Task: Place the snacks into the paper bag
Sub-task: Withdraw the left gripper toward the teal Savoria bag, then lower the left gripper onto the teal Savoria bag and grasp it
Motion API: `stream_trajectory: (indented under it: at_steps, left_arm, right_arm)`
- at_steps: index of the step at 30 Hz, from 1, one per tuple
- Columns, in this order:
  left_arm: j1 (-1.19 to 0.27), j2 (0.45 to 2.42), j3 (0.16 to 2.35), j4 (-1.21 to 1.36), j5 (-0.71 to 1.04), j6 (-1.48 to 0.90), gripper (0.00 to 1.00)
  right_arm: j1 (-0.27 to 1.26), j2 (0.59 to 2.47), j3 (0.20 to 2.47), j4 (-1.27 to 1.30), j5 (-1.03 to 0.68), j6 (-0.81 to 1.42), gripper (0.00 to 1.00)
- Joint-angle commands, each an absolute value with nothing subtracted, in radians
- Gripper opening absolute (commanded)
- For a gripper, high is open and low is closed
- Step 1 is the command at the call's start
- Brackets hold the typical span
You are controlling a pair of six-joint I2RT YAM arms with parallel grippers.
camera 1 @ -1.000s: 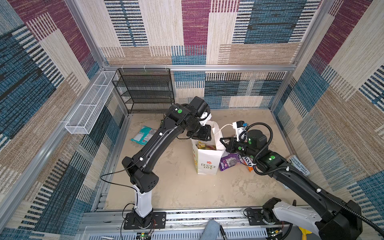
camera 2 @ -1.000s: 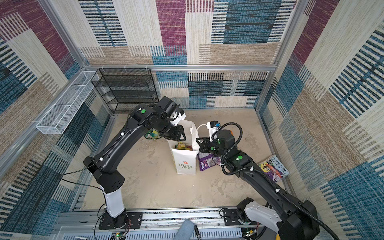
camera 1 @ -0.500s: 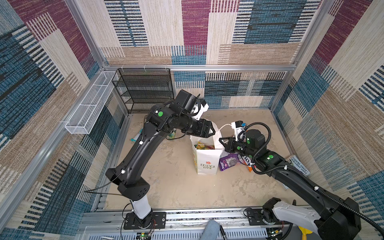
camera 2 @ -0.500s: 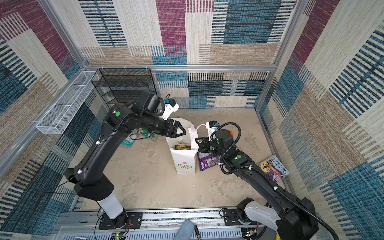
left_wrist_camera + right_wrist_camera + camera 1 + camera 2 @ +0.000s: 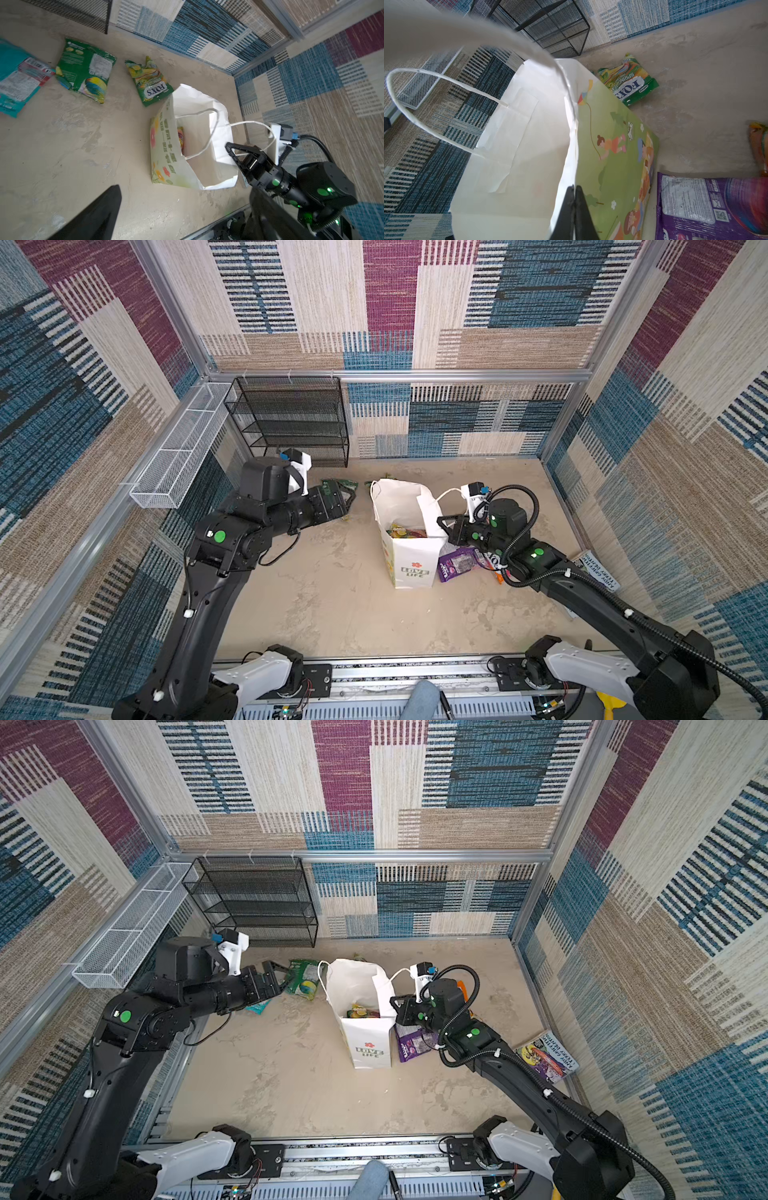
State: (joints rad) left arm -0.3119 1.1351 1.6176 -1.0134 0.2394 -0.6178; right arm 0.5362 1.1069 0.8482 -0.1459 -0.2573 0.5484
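Currently paper bag [image 5: 411, 564] upright mid-floor, mouth open, packets [image 5: 405, 531] inside. At rim, right gripper [image 5: 574, 189] clamps paper, fingers closed. Meanwhile left gripper [image 5: 279, 978] spread wide, empty, high above floor. Beside bag, purple packet [image 5: 459, 566] lies flat on floor.

The paper bag [image 5: 368, 1048] stands up in the middle of the surface [image 5: 291, 1085]. Some snacks [image 5: 360, 1012] lie inside it. The right tool [image 5: 395, 1004] pinches the bag's right rim, its jaws pressed together. A purple packet [image 5: 411, 1046] lies just beside the bag on that side. The left tool [image 5: 282, 978] is spread wide and holds nothing, high above the surface. A book [image 5: 546, 1056] lies at the right edge.
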Motion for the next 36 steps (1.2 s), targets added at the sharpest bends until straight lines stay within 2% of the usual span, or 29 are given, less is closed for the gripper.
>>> stream_trajectory:
  at_steps: [1,5,11,14,20,23,26,31,36]
  left_arm:
    - [-0.212,1.118,1.538,-0.945,0.29,-0.687,0.99]
    - [-0.052,1.122,1.383,-0.843,0.381,-0.696,0.99]
    - [0.269,1.23,1.121,-0.57,0.604,-0.817,1.0]
    - [0.351,1.304,1.041,-0.457,0.617,-0.858,0.97]
    - [0.457,1.479,0.955,-0.284,0.526,-0.862,0.94]
    - [0.48,1.587,0.953,-0.171,0.561,-0.838,0.85]
    - [0.484,1.695,1.026,-0.203,0.562,-0.778,0.83]
    - [0.486,1.767,1.039,-0.138,0.561,-0.799,0.82]
    - [0.486,1.853,1.059,-0.097,0.596,-0.833,0.7]
  right_arm:
    - [0.538,1.105,0.845,-0.123,-0.257,0.541,0.0]
    - [0.537,1.091,0.836,-0.115,-0.26,0.54,0.0]
    - [0.537,1.106,0.839,-0.113,-0.269,0.535,0.0]
    - [0.537,1.107,0.839,-0.114,-0.266,0.534,0.0]
    - [0.537,1.114,0.838,-0.113,-0.268,0.535,0.0]
    - [0.537,1.114,0.836,-0.113,-0.264,0.534,0.0]
    - [0.538,1.111,0.833,-0.112,-0.261,0.533,0.0]
    - [0.538,1.108,0.828,-0.11,-0.259,0.526,0.0]
    - [0.537,1.104,0.822,-0.107,-0.255,0.525,0.0]
